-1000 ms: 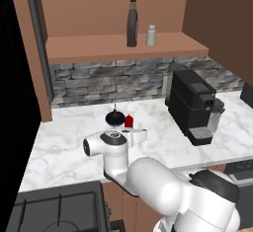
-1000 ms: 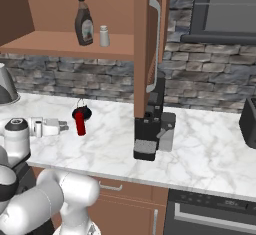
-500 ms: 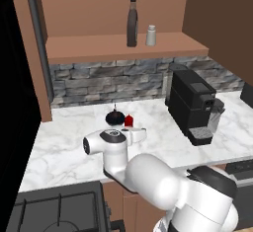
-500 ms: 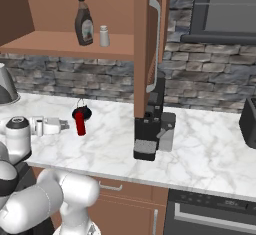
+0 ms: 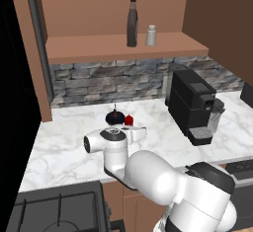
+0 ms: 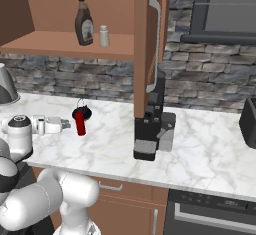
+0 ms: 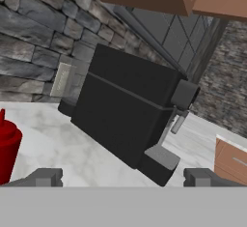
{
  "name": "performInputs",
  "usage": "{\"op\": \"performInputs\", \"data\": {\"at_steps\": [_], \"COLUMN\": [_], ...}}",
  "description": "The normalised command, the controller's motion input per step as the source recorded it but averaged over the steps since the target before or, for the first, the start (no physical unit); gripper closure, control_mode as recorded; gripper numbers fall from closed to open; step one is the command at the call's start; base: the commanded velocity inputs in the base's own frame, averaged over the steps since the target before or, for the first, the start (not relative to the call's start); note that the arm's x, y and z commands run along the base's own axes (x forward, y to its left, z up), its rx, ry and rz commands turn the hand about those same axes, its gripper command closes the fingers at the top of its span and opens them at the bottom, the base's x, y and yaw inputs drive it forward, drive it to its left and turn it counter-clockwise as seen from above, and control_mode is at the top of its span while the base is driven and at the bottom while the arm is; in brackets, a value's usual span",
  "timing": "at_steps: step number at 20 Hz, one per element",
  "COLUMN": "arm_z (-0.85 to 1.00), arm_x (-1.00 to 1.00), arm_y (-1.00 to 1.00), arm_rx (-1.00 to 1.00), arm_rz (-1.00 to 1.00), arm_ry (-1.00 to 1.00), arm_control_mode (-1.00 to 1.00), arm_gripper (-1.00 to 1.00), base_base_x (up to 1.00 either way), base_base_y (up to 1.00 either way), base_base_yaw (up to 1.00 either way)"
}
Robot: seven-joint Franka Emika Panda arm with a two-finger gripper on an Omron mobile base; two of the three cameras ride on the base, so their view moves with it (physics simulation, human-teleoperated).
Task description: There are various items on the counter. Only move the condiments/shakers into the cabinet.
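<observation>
On the wide shelf of the brown wooden cabinet (image 5: 123, 48) stand 2 of the condiments: the dark brown bottle (image 5: 132, 22) with its black cap, upright, and just beside it on its right the small pale grey shaker (image 5: 150, 35), also upright. The right base view shows the same pair, bottle (image 6: 84, 27) and shaker (image 6: 104, 36), close together but not touching.

Below, on the white marble worktop (image 5: 64, 147), the slim red squeeze bottle (image 6: 80, 125) stands near the stone backsplash. The round black object with a thin stem (image 6: 81, 112) sits right against it on the far side. In the left base view the red bottle (image 5: 129, 120) shows partly behind the arm's wrist, with the black object (image 5: 114, 117) to its left.

The pincer (image 7: 120, 177) is low over the worktop, pointing sideways along it toward the black coffee machine (image 7: 128, 110). Its 2 dark fingertips (image 7: 46, 177) stand wide apart with nothing between them; it holds nothing. The red bottle (image 7: 7, 146) appears at the left edge of the hand view, just outside the left fingertip and not touching it. In the right base view the pincer (image 6: 64, 125) reaches out from the white wrist, ending just short of the red bottle.

The coffee machine (image 5: 192, 105) stands on the worktop well to the right of the red bottle.
</observation>
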Motion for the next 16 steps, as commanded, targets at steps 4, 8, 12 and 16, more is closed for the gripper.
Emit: {"op": "performInputs", "data": {"at_steps": [4, 8, 12, 16], "arm_z": [0.0, 0.0, 0.0, -0.01], "arm_x": [0.1, 0.09, 0.01, 0.0], "arm_y": [-0.03, 0.0, 0.0, 0.0], "arm_rx": [0.0, 0.0, 0.0, 0.0], "arm_rz": [0.0, 0.0, 0.0, 0.0], "arm_ry": [0.0, 0.0, 0.0, 0.0], "arm_control_mode": [-1.0, -1.0, -1.0, -1.0], "arm_gripper": [-1.0, -1.0, -1.0, -1.0], "base_base_x": [0.0, 0.0, 0.0, 0.0], "base_base_y": [0.0, 0.0, 0.0, 0.0], "base_base_yaw": [0.0, 0.0, 0.0, 0.0]}}
